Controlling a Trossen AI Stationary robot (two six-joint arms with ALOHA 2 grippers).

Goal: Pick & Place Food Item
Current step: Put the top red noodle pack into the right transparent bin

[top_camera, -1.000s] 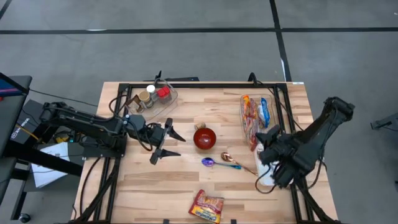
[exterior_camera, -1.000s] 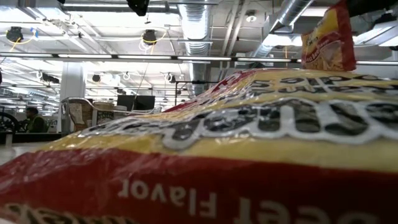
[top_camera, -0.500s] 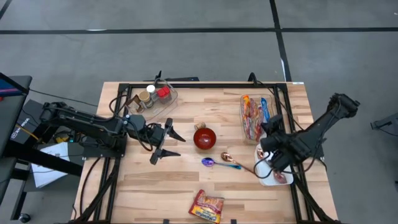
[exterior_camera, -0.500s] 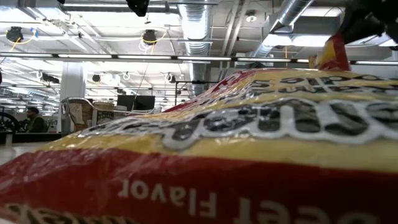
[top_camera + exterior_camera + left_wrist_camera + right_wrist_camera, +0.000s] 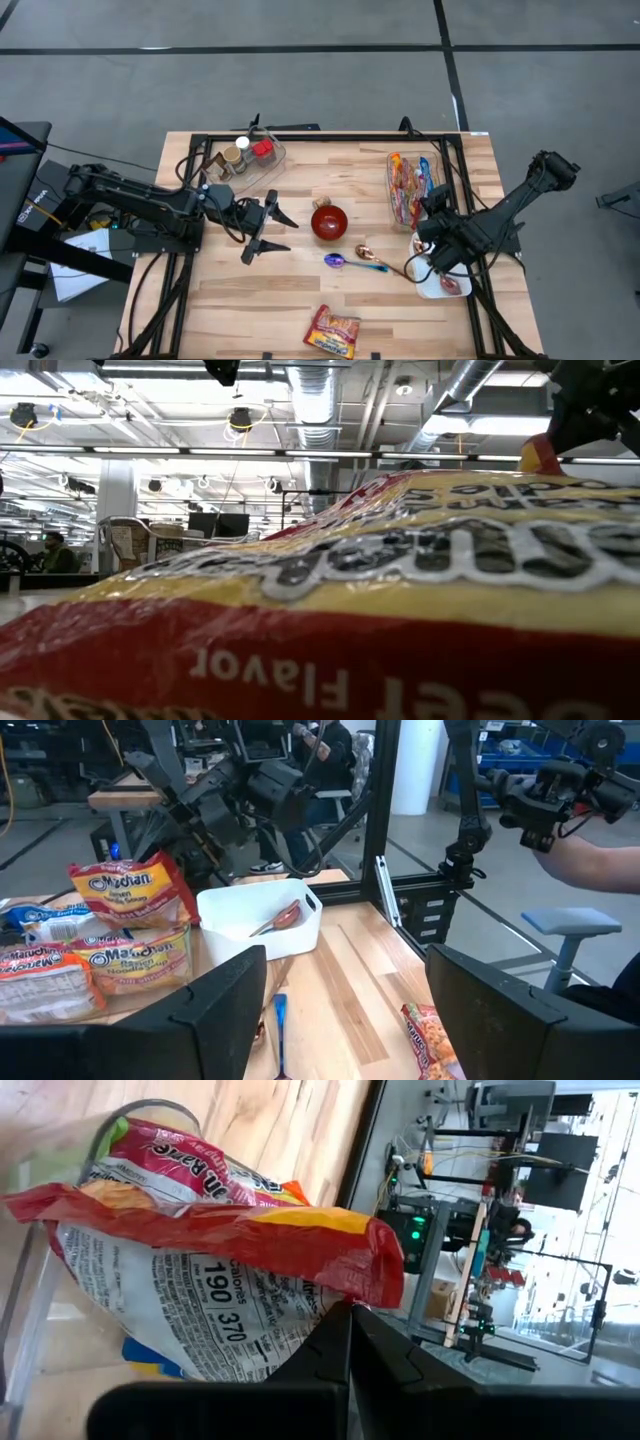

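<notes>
Since a second ago the right arm has swung from over the white bin toward the clear tray at the desk's right edge; the ramen packet it carries now shows lower in the low view, only its tip visible. Left arm unchanged

Right tool [image 5: 428, 226]: clenched on a ramen noodle packet [image 5: 220, 1270], fingers pinching the red crimped end. Packet hangs at the near end of the clear tray [image 5: 392, 190], above other noodle packets [image 5: 405, 185] lying in it. In the left wrist view the held packet [image 5: 125, 885] is upright above the stacked ones, beside the white bin [image 5: 262, 925]

White bin [image 5: 445, 285] sits near the right front corner of the desk [image 5: 300, 300], something red inside; cannot tell what it is

Left tool [image 5: 268, 228]: released, fingers spread wide, nothing between them, hovering over the left-centre of the desk, apart from the red bowl [image 5: 329, 222]

Other items: blue spoon [image 5: 336, 261] and copper spoon [image 5: 368, 255] just in front of the bowl; loose noodle packet [image 5: 332, 331] at the front edge, filling the low view; clear container of spice jars [image 5: 246, 155] near the back left corner

A person's arm [image 5: 600, 860] shows in the room beyond the desk, left wrist view
</notes>
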